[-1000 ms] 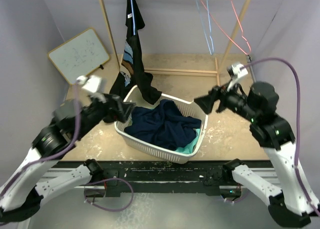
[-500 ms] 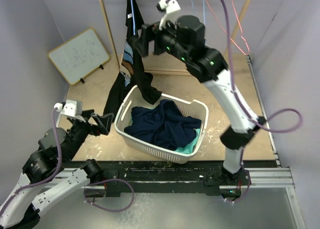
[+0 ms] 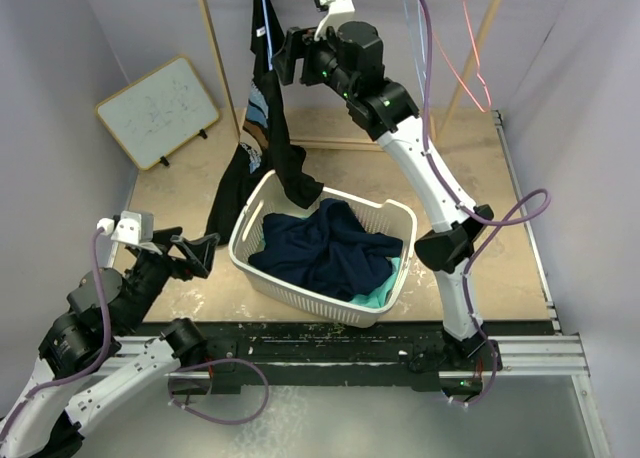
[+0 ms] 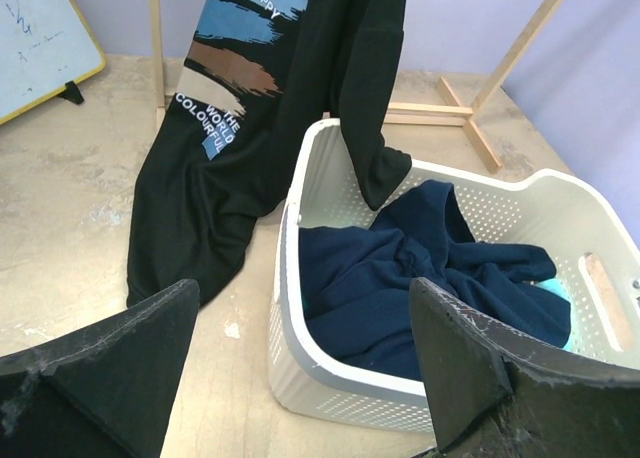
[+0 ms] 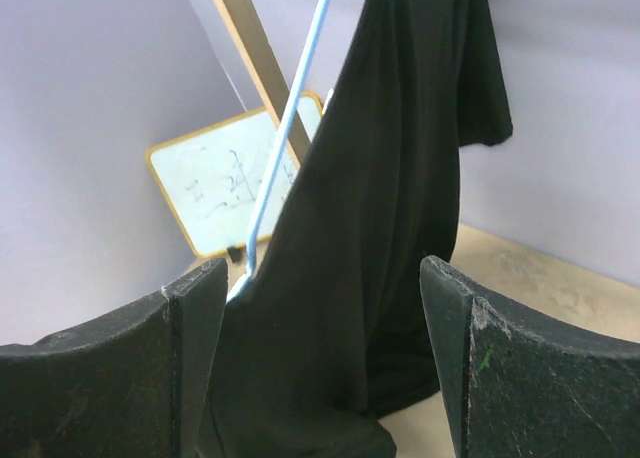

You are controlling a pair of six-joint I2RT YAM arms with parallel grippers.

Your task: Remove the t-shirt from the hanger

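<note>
Looking from the top, we see the black t-shirt hung on the blue hanger high above the basket, one sleeve dipping in. Our right pincer is up beside it, we think to pull it off.

Left wrist: our left pincer sits wide apart beside the basket, holding nothing.

Right wrist: that pincer is wide apart too, t-shirt just ahead, not gripped.
</note>
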